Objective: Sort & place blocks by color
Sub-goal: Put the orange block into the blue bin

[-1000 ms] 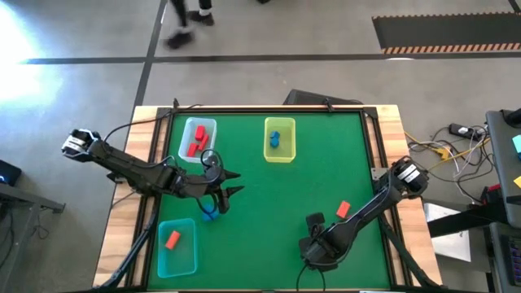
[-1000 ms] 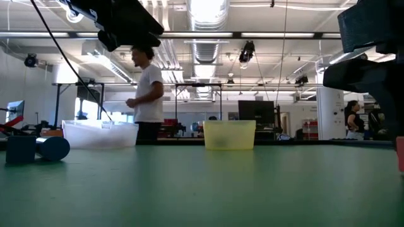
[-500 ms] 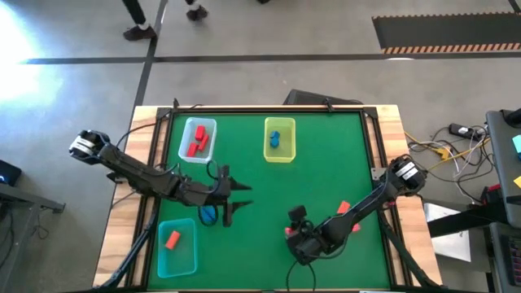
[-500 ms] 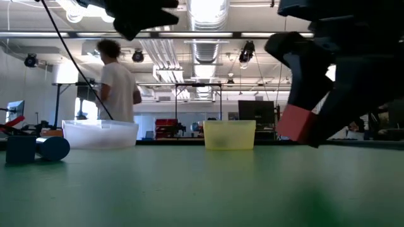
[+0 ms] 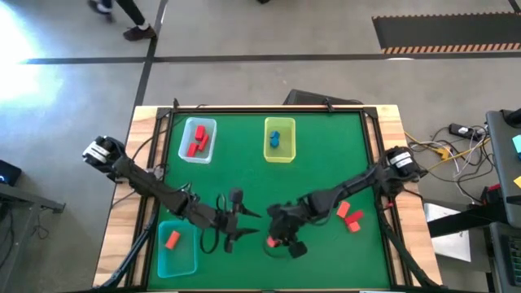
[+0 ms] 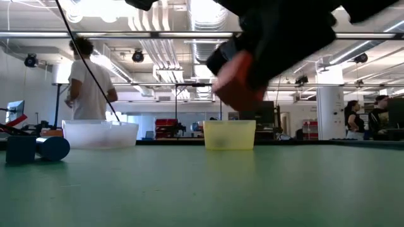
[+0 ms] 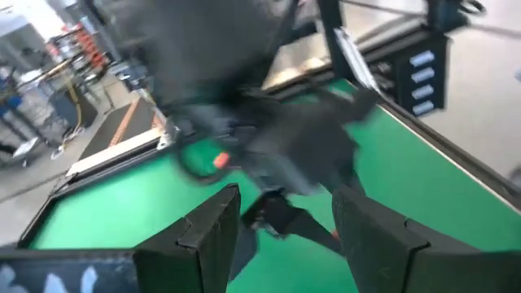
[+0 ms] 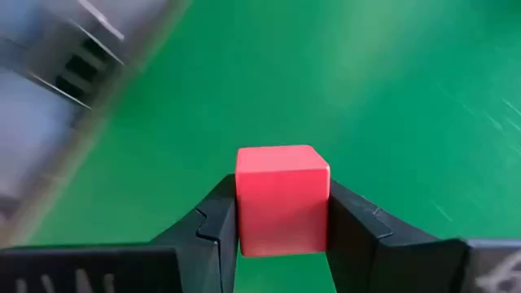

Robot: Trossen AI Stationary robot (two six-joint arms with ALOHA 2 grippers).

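Between dark jaws: smooth red cube point(image 8: 282, 199).

Pale tray point(image 5: 199, 139), yellow-green tray point(image 5: 279, 140), teal tray point(image 5: 177, 247), green table point(image 5: 326, 163)

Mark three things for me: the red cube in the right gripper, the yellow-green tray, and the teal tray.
red cube point(image 8: 282, 199), right wrist view, centre of its front face.
yellow-green tray point(image 5: 290, 138), high view, its right wall.
teal tray point(image 5: 183, 259), high view, bare floor below the orange-red block.

Overhead straight down, low level across — both sharing the green table point(image 5: 326, 175).
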